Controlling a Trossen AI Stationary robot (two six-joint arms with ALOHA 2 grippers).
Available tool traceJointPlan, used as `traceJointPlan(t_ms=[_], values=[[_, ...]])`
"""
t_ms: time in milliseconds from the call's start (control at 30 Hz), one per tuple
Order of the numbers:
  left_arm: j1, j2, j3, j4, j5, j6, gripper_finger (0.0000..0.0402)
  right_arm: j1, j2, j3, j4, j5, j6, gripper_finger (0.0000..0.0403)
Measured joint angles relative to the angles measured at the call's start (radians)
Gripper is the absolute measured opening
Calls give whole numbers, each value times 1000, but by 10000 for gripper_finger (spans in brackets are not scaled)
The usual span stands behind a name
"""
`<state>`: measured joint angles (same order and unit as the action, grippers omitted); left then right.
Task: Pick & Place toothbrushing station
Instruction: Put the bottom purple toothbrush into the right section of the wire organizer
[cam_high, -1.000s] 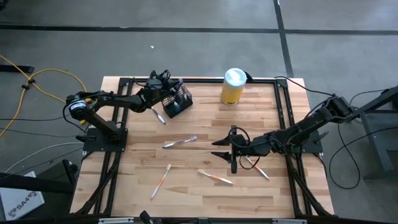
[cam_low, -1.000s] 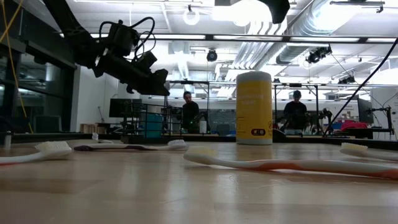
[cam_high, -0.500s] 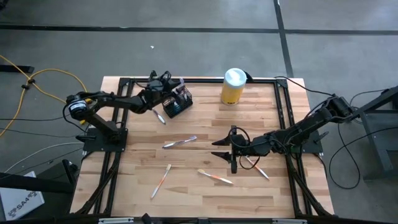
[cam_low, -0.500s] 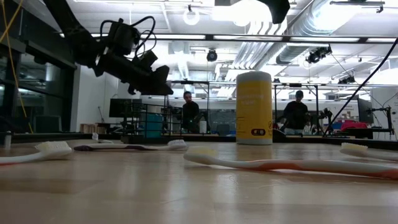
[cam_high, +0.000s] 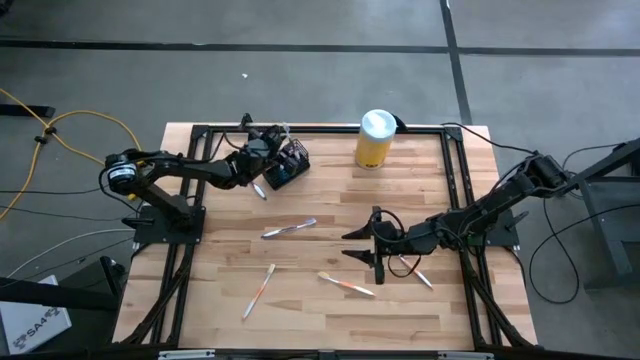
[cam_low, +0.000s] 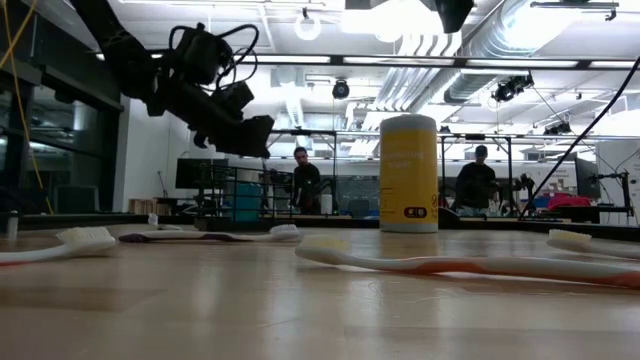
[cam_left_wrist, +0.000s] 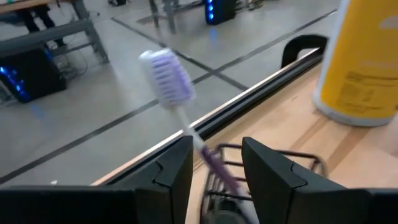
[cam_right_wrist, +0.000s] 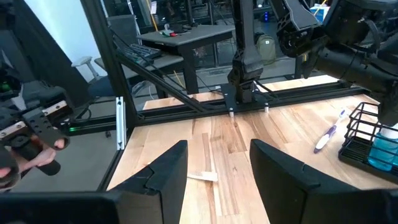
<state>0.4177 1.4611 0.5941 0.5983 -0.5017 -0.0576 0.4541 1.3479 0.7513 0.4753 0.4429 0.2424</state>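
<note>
The wooden table carries the yellow canister at its far edge, and left of it the toothbrushing station, a small black wire-mesh holder; the left gripper hangs just over it with parted fingers, and a purple toothbrush stands between them, loose and slanted, tail inside the basket. The right gripper waits mid-table, open and empty, well apart from the holder; an orange toothbrush lies near it.

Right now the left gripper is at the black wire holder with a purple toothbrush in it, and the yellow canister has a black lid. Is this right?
One detail is wrong: the yellow canister has a white lid, as the high view shows. The rest holds: the left gripper is at the black wire holder, and the purple toothbrush stands in it.
</note>
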Motion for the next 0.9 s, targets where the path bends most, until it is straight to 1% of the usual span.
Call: traceJointPlan(t_ms=[200,333,500,633,833,900], values=[[-75,-54,0,-2,-8,-1,134,0,0,0,3,1,0,165],[-145,-96,0,-10,-10,-20,134,0,0,0,5,1,0,165],[-259,-167,0,-105,-10,-22,134,0,0,0,2,1,4,165],[-346,-255,0,-244,-9,-23,134,0,0,-1,-26,0,34,165],[-452,-437,1,-562,-7,-125,134,0,0,-1,-70,0,75,165],[-483,-492,1,-634,-7,-135,134,0,0,-1,-70,0,75,165]])
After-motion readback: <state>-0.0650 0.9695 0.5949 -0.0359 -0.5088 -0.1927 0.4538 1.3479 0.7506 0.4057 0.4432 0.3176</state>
